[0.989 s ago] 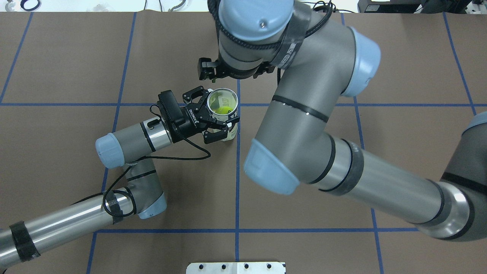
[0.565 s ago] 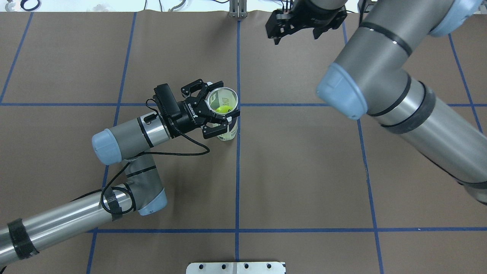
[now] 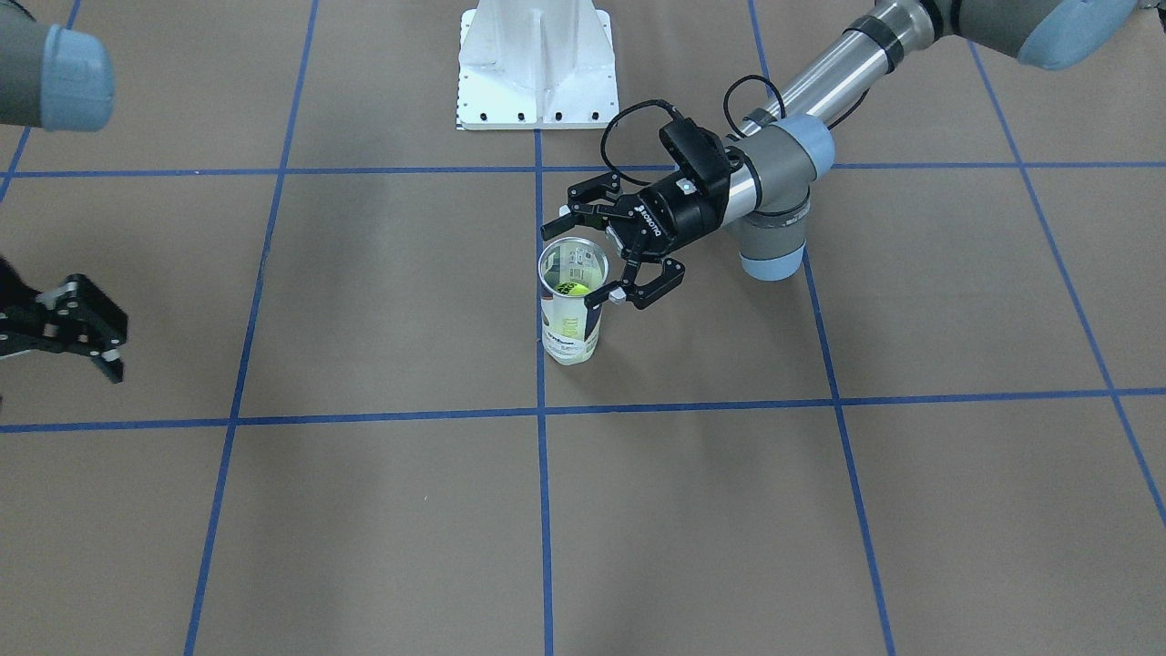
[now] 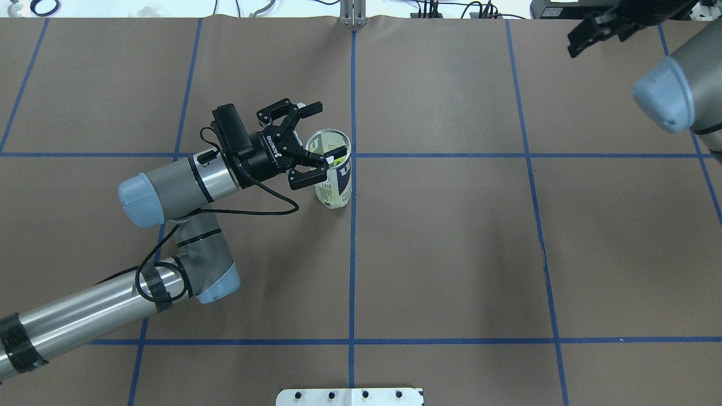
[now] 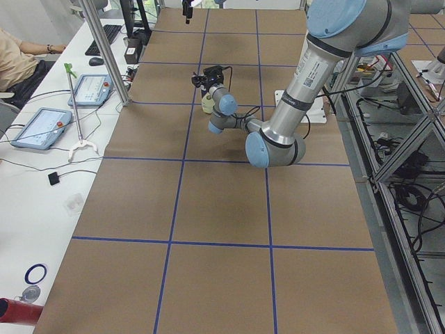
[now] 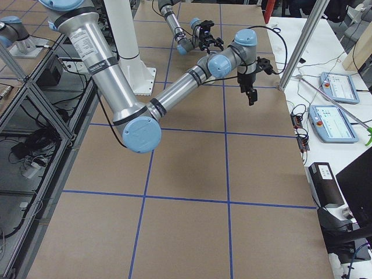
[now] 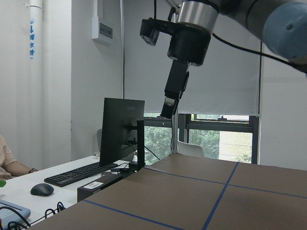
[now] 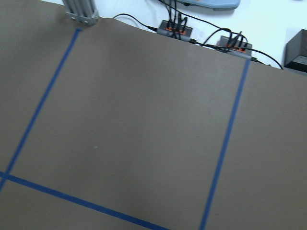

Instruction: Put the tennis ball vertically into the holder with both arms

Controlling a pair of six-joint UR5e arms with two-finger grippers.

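Brown paper marked with a blue tape grid covers the table (image 3: 364, 510). Near its middle, just beside a crossing of tape lines, the holder (image 3: 572, 330) stands upright with its mouth open. A yellow-green tennis ball (image 3: 574, 289) shows inside it. Just behind, the left gripper (image 3: 571, 262) lies level at the holder's top, jaws spread wide, one finger (image 3: 608, 294) crossing the rim; whether it touches cannot be judged. Well apart to one side, the right gripper (image 3: 109, 346) hangs with jaws apart, holding nothing. Farthest back stands a white pedestal base (image 3: 537, 64).
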